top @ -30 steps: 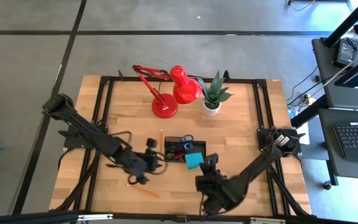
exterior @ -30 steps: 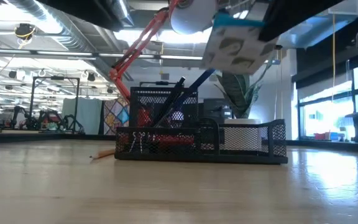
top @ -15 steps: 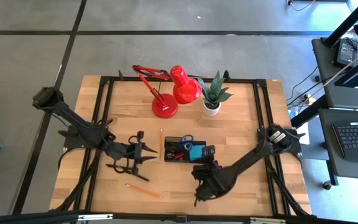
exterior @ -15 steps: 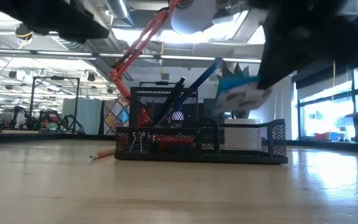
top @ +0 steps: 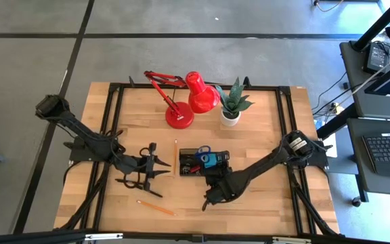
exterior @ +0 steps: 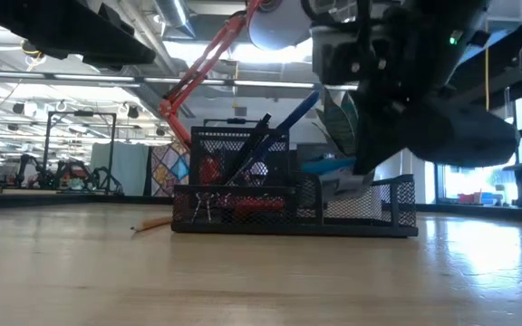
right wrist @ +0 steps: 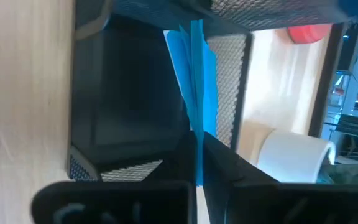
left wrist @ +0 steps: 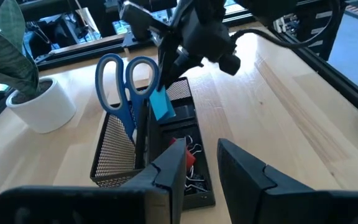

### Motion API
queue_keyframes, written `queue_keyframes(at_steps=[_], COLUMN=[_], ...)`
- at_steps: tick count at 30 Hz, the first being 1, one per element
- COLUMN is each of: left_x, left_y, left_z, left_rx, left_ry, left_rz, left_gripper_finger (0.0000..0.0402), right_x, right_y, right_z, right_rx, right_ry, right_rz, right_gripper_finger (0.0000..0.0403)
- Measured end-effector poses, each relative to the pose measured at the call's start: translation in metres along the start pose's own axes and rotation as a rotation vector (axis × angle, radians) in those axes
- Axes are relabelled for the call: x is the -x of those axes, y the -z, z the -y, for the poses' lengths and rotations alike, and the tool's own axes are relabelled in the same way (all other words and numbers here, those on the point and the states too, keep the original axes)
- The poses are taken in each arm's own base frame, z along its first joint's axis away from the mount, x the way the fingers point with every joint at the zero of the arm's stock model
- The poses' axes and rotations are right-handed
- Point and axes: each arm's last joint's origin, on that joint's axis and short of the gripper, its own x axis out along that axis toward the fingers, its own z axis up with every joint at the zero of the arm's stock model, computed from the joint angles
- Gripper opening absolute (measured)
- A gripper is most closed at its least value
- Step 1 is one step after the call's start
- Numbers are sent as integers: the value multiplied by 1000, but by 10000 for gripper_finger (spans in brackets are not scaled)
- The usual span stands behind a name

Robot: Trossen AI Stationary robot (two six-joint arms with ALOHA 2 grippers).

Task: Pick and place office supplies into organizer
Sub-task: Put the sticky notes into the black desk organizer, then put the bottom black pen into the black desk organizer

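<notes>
Black wire-mesh organizer [exterior: 293, 206] — pale wood-grain table [top: 263, 129]

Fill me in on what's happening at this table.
The right gripper is shut on a blue note pad and holds it edge-down over the organizer. Scissors and pens already stand in the organizer's cup. The left gripper waits open beside the organizer. Two pencils lie on the table, not yet put away.

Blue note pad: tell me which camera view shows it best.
Right wrist view: the blue note pad fills the middle, pinched edge-on in the right gripper over the organizer. Left wrist view shows a corner, high view a speck, low view a sliver.
</notes>
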Motion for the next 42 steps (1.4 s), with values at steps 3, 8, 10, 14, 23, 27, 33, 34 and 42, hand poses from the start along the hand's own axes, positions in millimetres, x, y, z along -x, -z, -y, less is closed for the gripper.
queue_keyframes(at_steps=[3, 8, 10, 14, 23, 27, 33, 34, 42], left_x=[0, 0, 0, 0, 0, 0, 0, 0, 0], left_y=[0, 0, 0, 0, 1, 1, 1, 1, 1], left_z=[0, 0, 0, 0, 0, 0, 0, 0, 1], left_rx=[-2, -2, -2, -2, -2, -2, -2, -2, 10], left_ry=[0, 1, 1, 2, 2, 2, 2, 3, 31], left_rz=[-5, -5, -5, -5, -5, -5, -5, -5, -6], left_gripper_finger=[86, 86, 86, 86, 86, 86, 86, 86, 86], right_x=[-2, -5, -5, -5, -5, -4, -4, -4, 4], right_y=[-1, 0, 1, 1, 1, 1, 2, 2, 1], right_z=[-2, -4, -4, -5, -6, -7, -6, -6, -7], right_rx=[6, 8, 10, 10, 32, 31, 29, 29, 52], right_ry=[-10, -13, -13, -51, -88, -105, -101, -101, -118], right_rz=[14, 15, 14, 2, -8, -13, -15, -16, -24], right_gripper_finger=[11, 14, 19, 29, 39, 65, 109, 114, 119])
